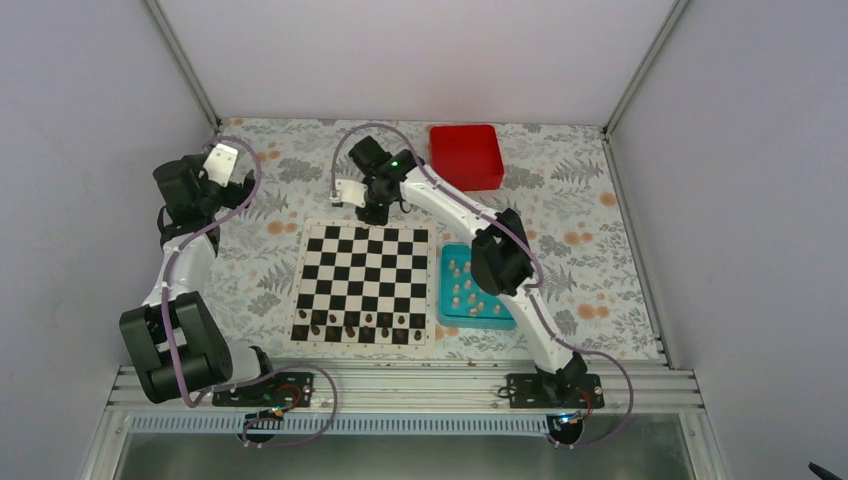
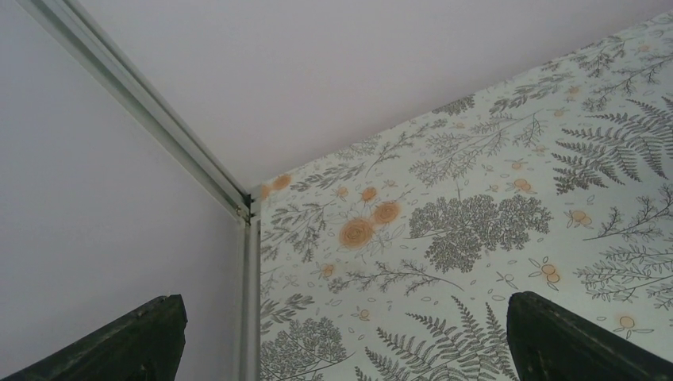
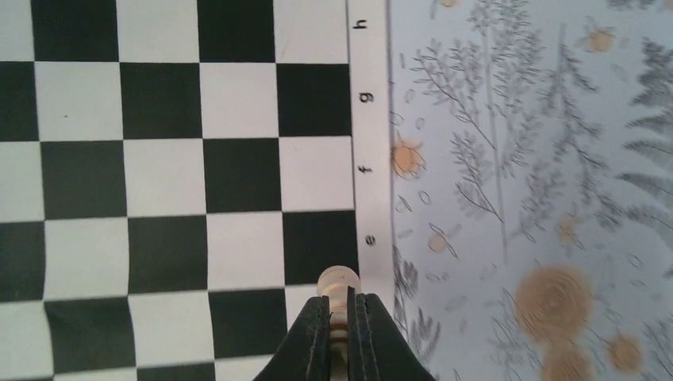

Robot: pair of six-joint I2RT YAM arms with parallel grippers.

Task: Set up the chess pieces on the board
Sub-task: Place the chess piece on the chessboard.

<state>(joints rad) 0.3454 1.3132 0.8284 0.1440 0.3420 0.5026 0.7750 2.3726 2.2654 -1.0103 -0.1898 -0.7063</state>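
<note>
The black-and-white board (image 1: 364, 284) lies mid-table, with dark brown pieces (image 1: 360, 322) along its near rows. Several cream chess pieces (image 1: 468, 293) stand in a teal tray (image 1: 446, 270) right of the board. My right gripper (image 1: 371, 213) hangs over the board's far edge, shut on a cream piece (image 3: 339, 283) whose round base points at the squares by the border letter e (image 3: 370, 240). My left gripper (image 1: 226, 160) is raised at the far left, away from the board; its fingers (image 2: 143, 337) stand wide apart with only tablecloth between them.
A red box (image 1: 466, 156) sits at the back, right of my right wrist. The enclosure's walls and corner post (image 2: 246, 214) stand close to my left gripper. The table is covered in a floral cloth (image 1: 270, 205).
</note>
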